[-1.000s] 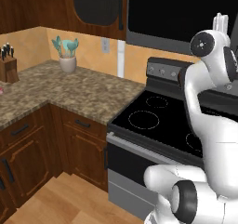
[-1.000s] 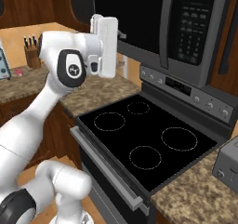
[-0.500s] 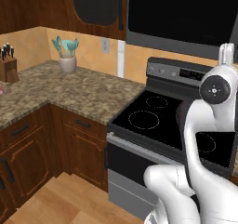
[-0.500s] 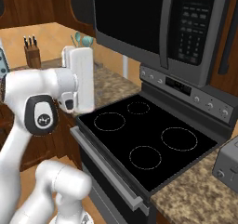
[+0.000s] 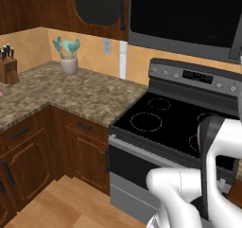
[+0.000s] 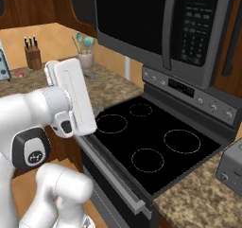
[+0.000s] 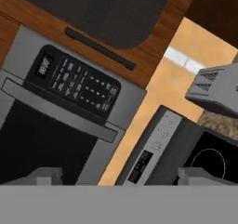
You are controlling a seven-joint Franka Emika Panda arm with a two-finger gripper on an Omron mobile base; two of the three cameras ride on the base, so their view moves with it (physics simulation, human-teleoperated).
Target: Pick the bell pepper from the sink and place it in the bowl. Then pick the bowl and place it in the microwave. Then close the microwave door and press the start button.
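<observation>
Hanging above the stove (image 6: 156,146), the gripper (image 7: 121,174) is seen with its jaws spread wide and nothing held. The microwave (image 6: 156,28) is mounted over the stove, its door (image 6: 130,21) shut.

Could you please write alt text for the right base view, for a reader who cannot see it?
A white robot arm rises at the left before a black stove with four ring burners. Above hangs the microwave, its door shut and keypad at right. A knife block and utensil crock stand on the granite counter behind.
</observation>
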